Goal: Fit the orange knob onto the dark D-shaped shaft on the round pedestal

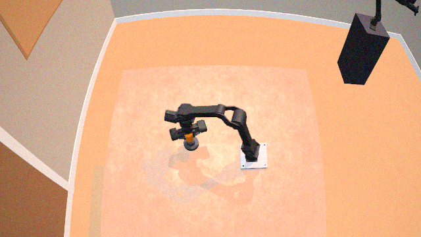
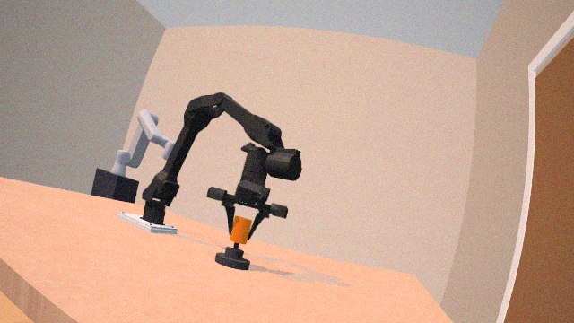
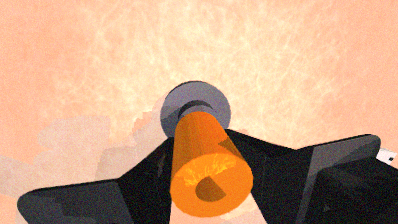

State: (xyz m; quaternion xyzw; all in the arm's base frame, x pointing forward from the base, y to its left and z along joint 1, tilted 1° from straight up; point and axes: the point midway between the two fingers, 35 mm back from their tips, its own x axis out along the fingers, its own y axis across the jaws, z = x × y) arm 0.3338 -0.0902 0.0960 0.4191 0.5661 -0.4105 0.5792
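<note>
Knob (image 1: 189, 137) (image 2: 240, 230) (image 3: 212, 150) gripped and carried to the pedestal (image 1: 191, 145) (image 2: 232, 260) (image 3: 195, 95), just above it, leaning slightly; not seated. Dark shaft (image 2: 236, 245) visible between knob and pedestal in the exterior view, so a gap left to close. Whether the shaft's tip already sits inside the hole's mouth, cannot tell. Done, then: grasp, and placement over the pedestal. Left, by judgement: matching flat to flat, perhaps by small turns under light downward pressure, then pushing fully down onto the pedestal, then letting go. Flat side of the hole (image 3: 210, 189) showing at the knob's upper end in the wrist view; shaft's flat hidden. Possible trouble: jamming on the shaft if pressed while misaligned or tilted.

Pincer (image 1: 189, 133) (image 2: 240, 229) (image 3: 199, 138) above the pedestal, partway open, closed firmly on the knob's sides, one finger on each; no touch on the pedestal visible.
</note>
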